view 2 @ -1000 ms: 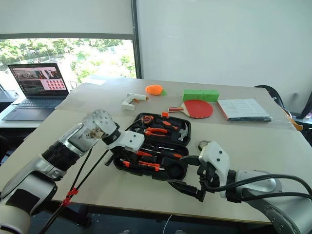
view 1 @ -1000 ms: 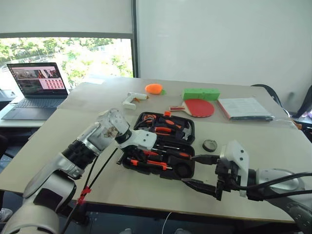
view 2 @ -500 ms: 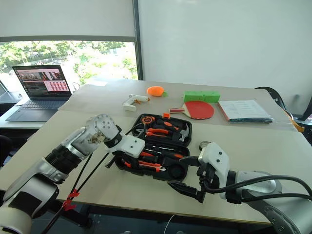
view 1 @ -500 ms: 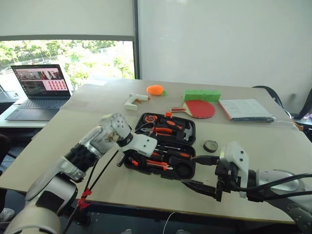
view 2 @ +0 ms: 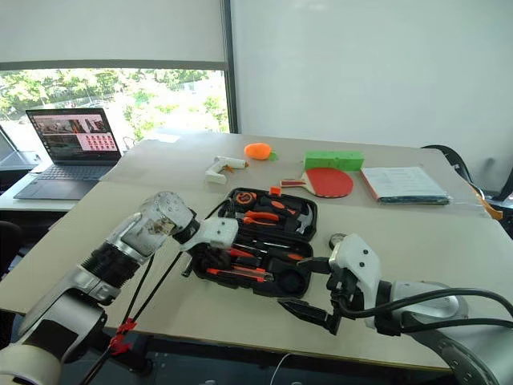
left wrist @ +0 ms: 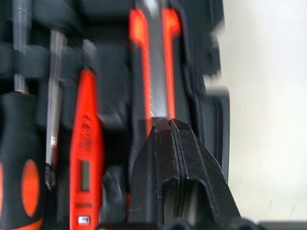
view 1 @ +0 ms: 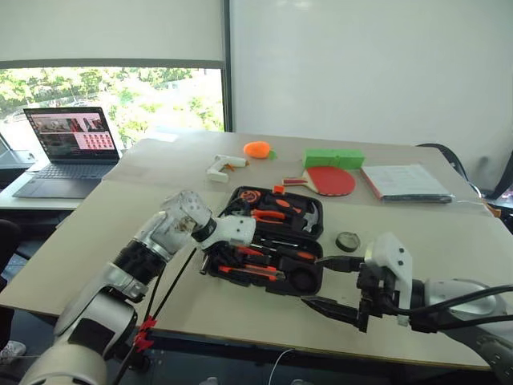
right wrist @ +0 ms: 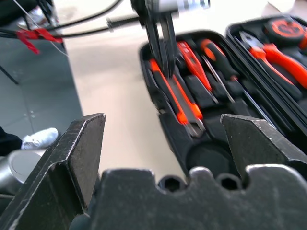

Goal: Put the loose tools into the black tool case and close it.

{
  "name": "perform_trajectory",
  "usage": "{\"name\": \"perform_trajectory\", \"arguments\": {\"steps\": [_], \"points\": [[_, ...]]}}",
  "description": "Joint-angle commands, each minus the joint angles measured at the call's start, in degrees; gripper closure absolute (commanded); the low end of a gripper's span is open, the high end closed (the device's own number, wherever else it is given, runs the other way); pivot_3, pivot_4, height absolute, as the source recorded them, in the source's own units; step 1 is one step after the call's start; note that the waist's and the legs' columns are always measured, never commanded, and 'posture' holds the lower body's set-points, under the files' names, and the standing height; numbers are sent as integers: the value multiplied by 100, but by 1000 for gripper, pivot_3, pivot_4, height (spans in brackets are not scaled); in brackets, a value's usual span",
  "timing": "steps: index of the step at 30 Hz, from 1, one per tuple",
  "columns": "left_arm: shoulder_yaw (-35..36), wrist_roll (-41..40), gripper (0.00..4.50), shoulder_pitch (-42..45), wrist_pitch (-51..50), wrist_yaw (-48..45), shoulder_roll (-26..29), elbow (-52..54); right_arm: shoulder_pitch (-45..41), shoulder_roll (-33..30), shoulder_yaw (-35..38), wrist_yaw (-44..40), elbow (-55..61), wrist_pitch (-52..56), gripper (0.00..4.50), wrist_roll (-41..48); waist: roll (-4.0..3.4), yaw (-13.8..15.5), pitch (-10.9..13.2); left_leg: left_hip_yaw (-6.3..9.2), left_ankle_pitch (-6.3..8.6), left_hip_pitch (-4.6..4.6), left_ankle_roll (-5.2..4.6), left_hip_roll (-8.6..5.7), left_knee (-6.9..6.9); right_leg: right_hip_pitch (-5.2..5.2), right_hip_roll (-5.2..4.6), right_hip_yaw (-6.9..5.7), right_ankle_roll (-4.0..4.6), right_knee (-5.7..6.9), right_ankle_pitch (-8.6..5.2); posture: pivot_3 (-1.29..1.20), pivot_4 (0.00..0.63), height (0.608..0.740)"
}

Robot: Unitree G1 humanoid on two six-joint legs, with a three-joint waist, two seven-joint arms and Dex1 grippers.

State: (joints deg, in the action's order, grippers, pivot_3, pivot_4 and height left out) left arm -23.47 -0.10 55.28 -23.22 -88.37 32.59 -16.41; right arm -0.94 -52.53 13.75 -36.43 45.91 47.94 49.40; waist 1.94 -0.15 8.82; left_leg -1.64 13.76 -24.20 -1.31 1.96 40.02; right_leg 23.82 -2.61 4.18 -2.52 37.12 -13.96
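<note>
The black tool case (view 1: 314, 210) lies open mid-table. Its near half holds a black-orange utility knife (left wrist: 151, 72), a slim orange-red stick tool (left wrist: 86, 143) and a screwdriver (right wrist: 216, 57). My left gripper (left wrist: 168, 122) is shut with nothing in it, its fingers (right wrist: 158, 38) pointing down with the tips just over the knife. The small round black roll (view 1: 346, 241) rests on the table right of the case. My right gripper (view 1: 310, 279) hangs open off the case's near right corner, holding nothing.
Behind the case lie a white glue gun (view 1: 220, 166), an orange object (view 1: 256, 148), a green block (view 1: 333, 157), a red paddle (view 1: 329, 180) and a stack of papers (view 1: 403, 182). A laptop (view 1: 68, 148) stands far left. The table's front edge runs just below my right gripper.
My left wrist has turned over the case's near half and lifted a little, still shut. The right gripper has stayed open in place.
</note>
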Motion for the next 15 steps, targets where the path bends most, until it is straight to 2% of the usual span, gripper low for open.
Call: {"name": "perform_trajectory", "arguments": {"steps": [1,3,6,7,8,11,12,15], "points": [[1024,-853,3805,431,-492,142,-7,28,127,-307,651,-289,-334,-64,0,-100,0,1,0,1,0,-23,0,-1,2,27,0,1,1,4,2,0,150,736],[1347,-1117,3045,442,-534,101,140,-29,100,-543,786,-512,-786,-80,0,-261,0,-3,0,2,0,-35,-2,-2,1,36,0,-1,1,4,2,0,150,736],[1826,-1516,1958,299,-676,72,428,122,-219,-970,571,-952,-1708,-344,0,-730,-1,-64,1,-3,1,-27,-3,-2,-6,34,0,1,2,1,2,0,150,736],[1967,-1706,1705,247,-825,1,526,213,-418,-1082,398,-1073,-2022,-432,0,-890,0,-76,1,-5,1,-25,-2,-2,-9,34,-1,3,3,2,3,0,150,736],[2119,-1959,1198,189,-1073,-92,630,359,-732,-1163,130,-1200,-2403,-520,0,-1086,-4,-96,3,-6,1,-19,-2,-1,-10,32,1,3,7,3,5,0,150,736],[2368,-2431,499,-60,-1620,-104,904,820,-1811,-1215,-858,-1659,-3498,-828,0,-1805,-7,-159,7,-11,-1,-10,-1,2,-11,32,3,6,10,5,7,0,150,736],[2396,-2506,25,-163,-1702,-48,969,977,-2167,-1172,-1220,-1872,-3843,-995,0,-2095,-7,-190,8,-13,-1,-8,1,4,-12,32,5,6,10,6,7,0,150,736],[2430,-2594,8,-481,-1700,118,1118,1401,-3090,-899,-2136,-2389,-4814,-1463,0,-2875,-11,-201,10,-14,-2,-6,2,3,-17,33,5,7,12,6,6,0,150,736]]}}
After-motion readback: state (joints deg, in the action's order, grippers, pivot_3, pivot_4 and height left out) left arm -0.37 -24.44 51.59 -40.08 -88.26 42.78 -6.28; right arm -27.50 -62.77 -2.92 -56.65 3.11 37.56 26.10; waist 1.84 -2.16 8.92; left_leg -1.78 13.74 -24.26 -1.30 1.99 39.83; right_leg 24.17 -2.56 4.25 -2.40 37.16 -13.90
